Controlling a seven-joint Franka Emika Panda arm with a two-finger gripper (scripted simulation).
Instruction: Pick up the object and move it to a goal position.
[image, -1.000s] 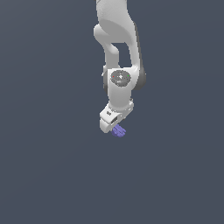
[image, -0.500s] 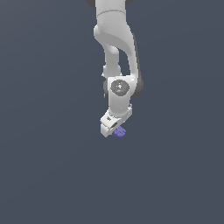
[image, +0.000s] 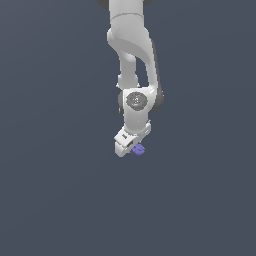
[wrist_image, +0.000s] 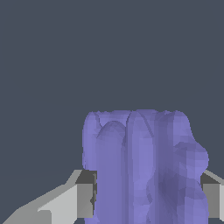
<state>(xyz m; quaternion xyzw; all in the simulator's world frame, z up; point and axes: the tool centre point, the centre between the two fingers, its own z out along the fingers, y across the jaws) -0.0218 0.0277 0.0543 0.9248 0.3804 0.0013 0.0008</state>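
The object is a tiny purple-blue ridged lump, peeking out just under the white hand of the arm in the exterior view. My gripper is shut on it. Up close in the wrist view the object fills the space between my two grey fingertips, one pressed on each side. My gripper holds it where it rests on the surface, with only the flat dark grey background around it.
The white arm comes down from the top of the exterior view to the wrist joint. Plain dark grey surrounds it on every side.
The arm has lowered slightly and swung its wrist a little, and the gripper has shut on the object. The object is now clamped between the fingers.
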